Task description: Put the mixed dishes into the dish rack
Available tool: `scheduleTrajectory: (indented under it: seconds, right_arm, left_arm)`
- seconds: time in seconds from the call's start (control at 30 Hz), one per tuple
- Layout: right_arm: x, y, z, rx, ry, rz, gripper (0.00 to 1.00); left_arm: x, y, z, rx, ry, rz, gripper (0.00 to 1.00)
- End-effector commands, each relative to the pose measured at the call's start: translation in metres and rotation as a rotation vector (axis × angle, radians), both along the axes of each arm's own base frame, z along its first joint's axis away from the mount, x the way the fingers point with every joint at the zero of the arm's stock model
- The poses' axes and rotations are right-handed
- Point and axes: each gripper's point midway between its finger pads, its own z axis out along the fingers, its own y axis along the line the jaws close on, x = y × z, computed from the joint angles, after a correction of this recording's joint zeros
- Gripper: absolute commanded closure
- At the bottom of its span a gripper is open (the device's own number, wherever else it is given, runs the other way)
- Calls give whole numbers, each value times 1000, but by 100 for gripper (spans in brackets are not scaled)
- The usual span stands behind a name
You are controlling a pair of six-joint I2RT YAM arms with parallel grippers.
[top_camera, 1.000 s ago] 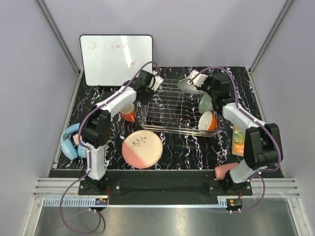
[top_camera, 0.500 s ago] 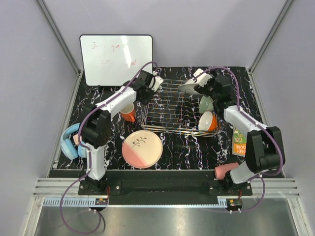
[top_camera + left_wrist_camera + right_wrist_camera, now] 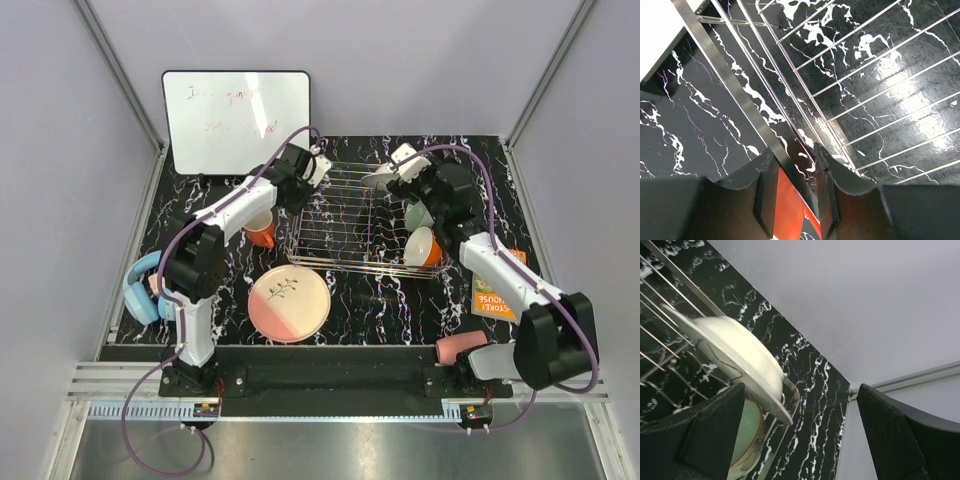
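The dish rack [image 3: 350, 262] sits in the middle of the black marble table [image 3: 390, 310], with three dishes along its right side. A white plate [image 3: 378, 180] leans tilted at the far right corner, its edge resting on the rack's top wire. Just nearer is a mint-green bowl [image 3: 417, 212], and nearer again a bowl that is orange outside and white inside [image 3: 425, 247].

The right gripper [image 3: 800, 405] hangs beside the white plate with its fingers spread wide and nothing between them. The left gripper [image 3: 794, 160] is at the rack's far left corner, fingers drawn narrow and closed on the flat rim bar.

An orange mug [image 3: 262, 230] stands on the table just left of the rack, under the left arm. A pink-and-cream plate with a twig drawing [image 3: 289, 303] lies flat in front of the rack. A pink cup [image 3: 458, 347] lies on its side by the right arm's base.

Blue headphones [image 3: 140, 290] rest at the left edge, an orange book [image 3: 495, 290] at the right, and a whiteboard [image 3: 237, 120] stands at the back.
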Motion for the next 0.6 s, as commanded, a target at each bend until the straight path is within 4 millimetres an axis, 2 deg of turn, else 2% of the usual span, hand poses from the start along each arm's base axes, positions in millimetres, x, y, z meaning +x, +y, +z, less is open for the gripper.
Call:
scheduleTrajectory:
  seconds: [0.0,0.03,0.07,0.1,0.13,0.17,0.2,0.23,0.27,0.3,0.4,0.43,0.47,0.5,0.53,0.57]
  right_arm:
    - [-32,15,41,105,-66,-4,0]
    - [-40,17,41,108,-41,-8,0]
    - [-50,18,55,143,-61,-11,0]
    - [-59,30,61,179,-54,13,0]
    - [-67,32,64,260,-18,-4,0]
    - [-77,34,75,329,-18,-1,0]
    - [-83,36,81,389,-2,3,0]
    - [-93,39,74,457,72,-12,0]
    - [-101,38,79,508,84,-15,0]
    - [-108,41,80,576,115,-14,0]
    - [-135,58,69,682,221,53,0]
    - [-147,66,61,700,281,67,0]
    - [-154,73,54,713,338,80,0]
    - [-162,84,45,769,419,77,0]
    - [-173,92,28,761,510,68,0]
    - [-190,112,18,757,576,119,0]
  left_arm:
    - [-20,1,26,51,-8,-95,70]
    - [-20,1,31,51,-17,-89,69]
    - [-19,2,41,45,-29,-84,63]
    - [-19,2,54,34,-53,-74,55]
    - [-19,3,62,31,-64,-67,45]
    - [-18,5,74,31,-81,-57,35]
    - [-18,7,88,23,-105,-48,22]
    - [-17,8,104,17,-137,-35,15]
    - [-18,11,111,16,-149,-28,9]
    - [-20,13,130,1,-187,-23,1]
    - [-26,24,162,-3,-256,2,1]
    - [-29,30,166,11,-265,13,1]
    - [-34,34,172,13,-269,15,1]
    - [-45,39,188,-3,-296,11,1]
    - [-58,42,186,-11,-275,-11,1]
    - [-73,47,182,-9,-246,-30,1]
